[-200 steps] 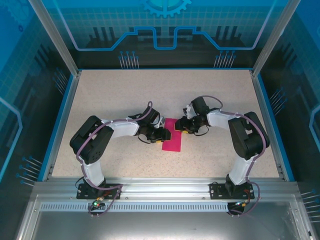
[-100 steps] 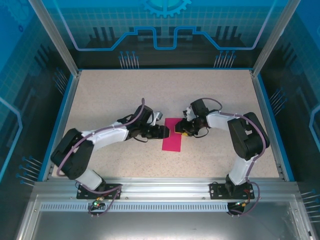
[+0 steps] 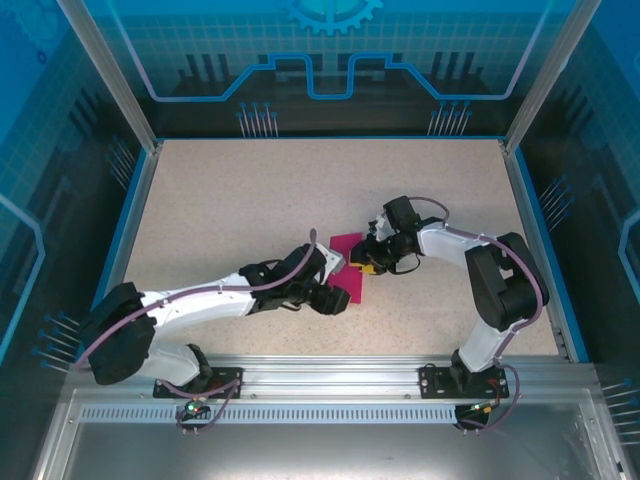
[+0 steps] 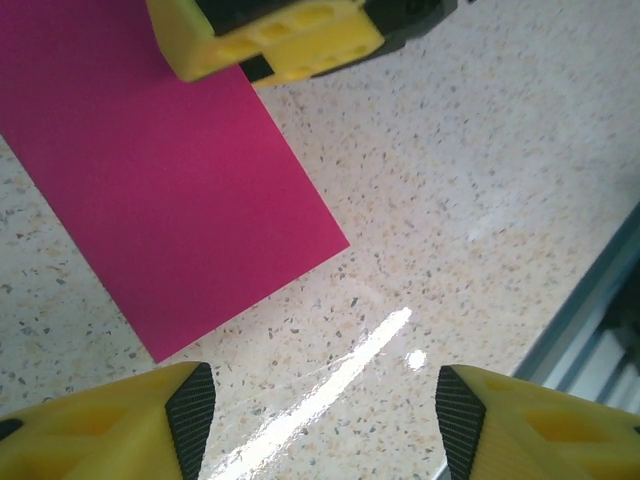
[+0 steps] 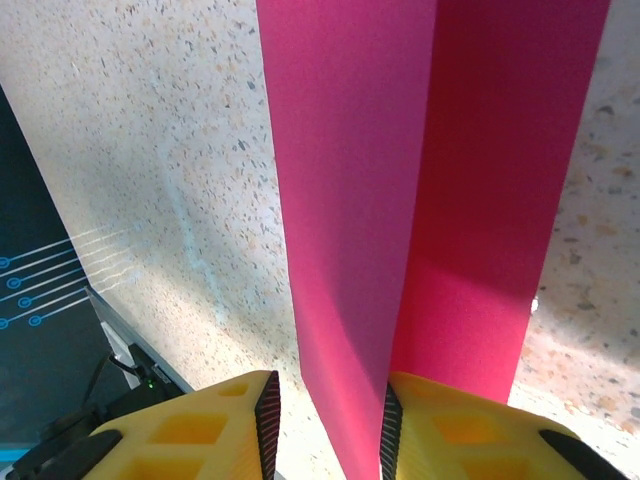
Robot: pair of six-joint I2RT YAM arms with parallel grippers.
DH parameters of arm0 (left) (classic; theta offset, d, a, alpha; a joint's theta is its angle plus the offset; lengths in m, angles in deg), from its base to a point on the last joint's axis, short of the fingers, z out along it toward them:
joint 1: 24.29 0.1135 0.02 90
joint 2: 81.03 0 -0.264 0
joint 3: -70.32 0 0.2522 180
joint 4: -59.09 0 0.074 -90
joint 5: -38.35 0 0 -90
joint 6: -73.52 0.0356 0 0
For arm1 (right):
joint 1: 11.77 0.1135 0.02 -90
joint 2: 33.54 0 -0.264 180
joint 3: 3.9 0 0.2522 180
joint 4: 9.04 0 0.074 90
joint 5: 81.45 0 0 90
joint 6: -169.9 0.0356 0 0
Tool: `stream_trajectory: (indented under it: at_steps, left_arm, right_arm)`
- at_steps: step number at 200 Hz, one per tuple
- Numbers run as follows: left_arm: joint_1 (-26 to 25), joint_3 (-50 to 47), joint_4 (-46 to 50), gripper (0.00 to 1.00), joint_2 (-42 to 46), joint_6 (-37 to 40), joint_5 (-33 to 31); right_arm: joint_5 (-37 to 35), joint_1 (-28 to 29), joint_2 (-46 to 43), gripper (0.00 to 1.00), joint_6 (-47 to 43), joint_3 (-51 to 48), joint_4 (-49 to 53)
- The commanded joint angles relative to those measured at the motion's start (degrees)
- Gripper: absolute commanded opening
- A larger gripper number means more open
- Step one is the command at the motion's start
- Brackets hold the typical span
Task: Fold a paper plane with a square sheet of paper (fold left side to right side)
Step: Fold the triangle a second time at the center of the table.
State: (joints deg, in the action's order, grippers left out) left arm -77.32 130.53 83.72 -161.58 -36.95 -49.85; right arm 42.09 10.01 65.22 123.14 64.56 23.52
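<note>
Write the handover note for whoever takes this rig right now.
Left end effector: open, empty, over bare table beside a corner of the square sheet of paper.
Right end effector: jaws partly closed around a raised flap of the sheet; firm pinch unclear.
Sheet: mid-table, a narrow rectangle, two layers showing.
Done: left-to-right half fold looks made.
Left: flatten the crease, then every plane fold.
</note>
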Motion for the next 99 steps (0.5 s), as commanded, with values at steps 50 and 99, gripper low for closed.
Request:
stream_trajectory:
  at_steps: [50, 99]
  left_arm:
    - [-7.9, 10.6, 5.5, 0.70, -12.1, 2.4, -14.8]
    - [-9.8, 15.0, 7.8, 0.75, -18.6, 1.9, -22.0]
  right_arm:
    - [2.4, 1.1, -2.3, 0.30, 4.6, 1.7, 1.2]
    - [2.8, 1.1, -2.4, 0.29, 5.4, 1.9, 1.1]
